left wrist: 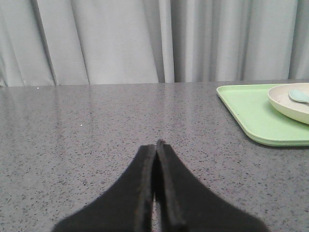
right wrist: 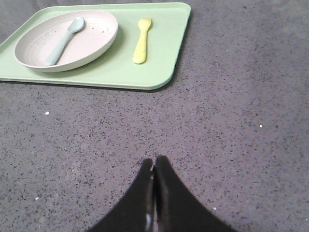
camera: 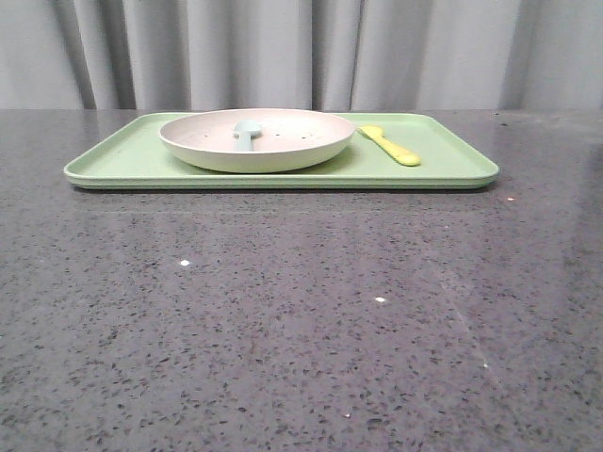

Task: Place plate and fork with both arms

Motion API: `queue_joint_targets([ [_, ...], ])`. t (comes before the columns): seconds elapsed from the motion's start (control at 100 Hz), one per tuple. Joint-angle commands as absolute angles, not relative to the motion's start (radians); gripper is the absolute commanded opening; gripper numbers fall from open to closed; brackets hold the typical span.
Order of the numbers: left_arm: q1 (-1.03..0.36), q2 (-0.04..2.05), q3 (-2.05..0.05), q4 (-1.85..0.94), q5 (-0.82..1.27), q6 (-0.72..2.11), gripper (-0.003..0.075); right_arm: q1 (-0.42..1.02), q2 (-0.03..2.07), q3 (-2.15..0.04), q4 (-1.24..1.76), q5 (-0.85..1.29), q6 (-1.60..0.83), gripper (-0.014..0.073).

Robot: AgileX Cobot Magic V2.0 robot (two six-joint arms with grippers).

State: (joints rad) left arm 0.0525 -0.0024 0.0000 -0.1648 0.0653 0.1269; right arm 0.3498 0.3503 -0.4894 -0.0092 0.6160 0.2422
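Both grippers, left (left wrist: pixel 155 145) and right (right wrist: pixel 154 162), are closed, empty; each should be opened before plate (camera: pixel 256 139) and fork (camera: pixel 390 145) are approached.

The plate (left wrist: pixel 292 102) (and tray (left wrist: pixel 251 113)) run past the left wrist view's edge.

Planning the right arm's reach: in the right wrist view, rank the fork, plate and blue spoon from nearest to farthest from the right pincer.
1. Fork, on the tray beside the plate.
2. Plate, on the tray.
3. Blue spoon, lying in the plate.
The right pincer is shut above the table.
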Motion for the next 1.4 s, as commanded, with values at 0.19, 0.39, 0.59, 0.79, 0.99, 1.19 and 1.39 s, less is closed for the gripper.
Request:
queue_joint_targets([
  [0.19,0.055,-0.035,0.013,-0.164,-0.019,0.126,-0.0020,0.347,0.354,-0.513,-0.021,0.539,0.236,-0.0067],
  [0.39,0.055,-0.035,0.013,-0.164,-0.019,0.126,-0.0020,0.347,0.354,-0.513,-0.021,0.539,0.236,-0.0067],
  [0.59,0.055,-0.035,0.013,-0.164,-0.019,0.126,-0.0020,0.347,0.354,-0.513,-0.021,0.539,0.236,-0.0067],
  [0.79,0.055,-0.035,0.013,-0.164,-0.019,0.126,-0.0020,0.345,0.349,-0.512,-0.021,0.539,0.236,-0.0067],
  [0.99,0.055,-0.035,0.013,-0.164,-0.019,0.126,-0.0020,0.272,0.337,-0.468,-0.021,0.477,0.235,-0.0067],
  [1.19,0.055,-0.035,0.013,-0.164,-0.019,0.126,-0.0020,0.172,0.271,-0.323,-0.021,0.256,0.172,-0.0067],
  [1.39,0.055,-0.035,0.013,-0.164,-0.019,0.126,-0.0020,0.127,0.168,-0.136,-0.020,0.065,0.126,-0.0067],
])
